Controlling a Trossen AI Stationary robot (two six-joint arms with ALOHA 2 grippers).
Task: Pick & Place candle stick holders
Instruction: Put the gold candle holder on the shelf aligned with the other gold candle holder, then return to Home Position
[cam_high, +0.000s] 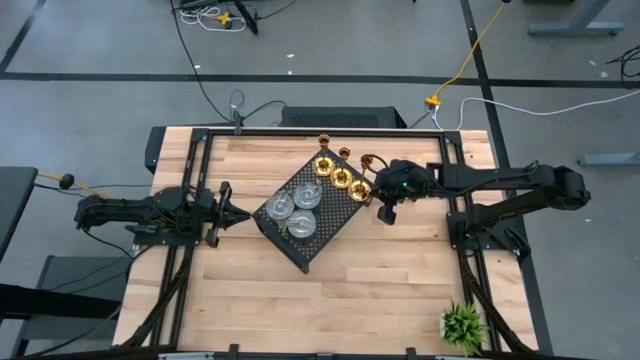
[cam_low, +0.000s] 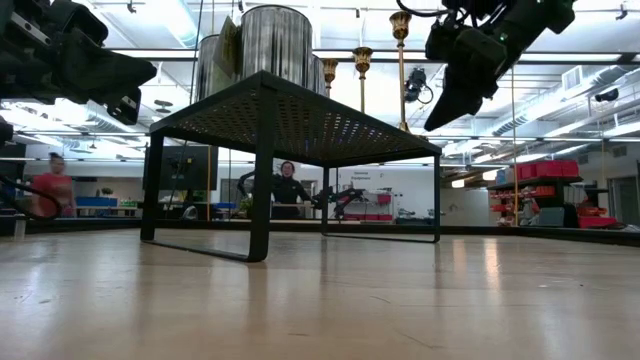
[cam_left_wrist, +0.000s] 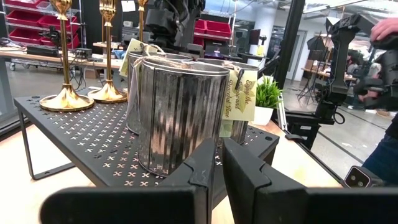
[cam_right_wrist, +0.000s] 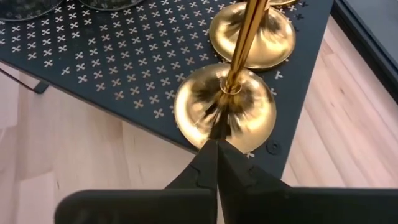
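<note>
1. Nearest the lens in the right wrist view, the right end effector (cam_right_wrist: 217, 163) has its fingers pressed together with nothing between them, their tips just short of the round base of a gold candle stick holder (cam_right_wrist: 225, 111).
2. That holder stands at the corner of the black perforated tray (cam_high: 335, 232); a 2nd gold holder (cam_right_wrist: 252, 34) stands just beside it, and the high view shows 3 gold ones in a row along the tray's far edge.
3. 3 silver holders (cam_high: 295, 207) sit grouped on the tray's other half, each with a paper tag visible in the left wrist view.
4. So all 6 holders appear to be on the tray, which stands on legs on the wooden bench (cam_high: 380, 290).
5. Judgement: the step in hand looks like the tail of a placement or a missed grasp at the corner gold holder, since the closed fingers hold nothing.
6. Any next pick would call for opening the fingers and closing on the thin stem without tipping it.
7. The left end effector (cam_high: 228, 213) waits near the tray's other end, its fingers nearly closed and empty.
8. Hard to make out: the gold stems' tops are cut off in the wrist views, and a small green plant (cam_high: 462, 324) sits well apart near the bench's front.
</note>
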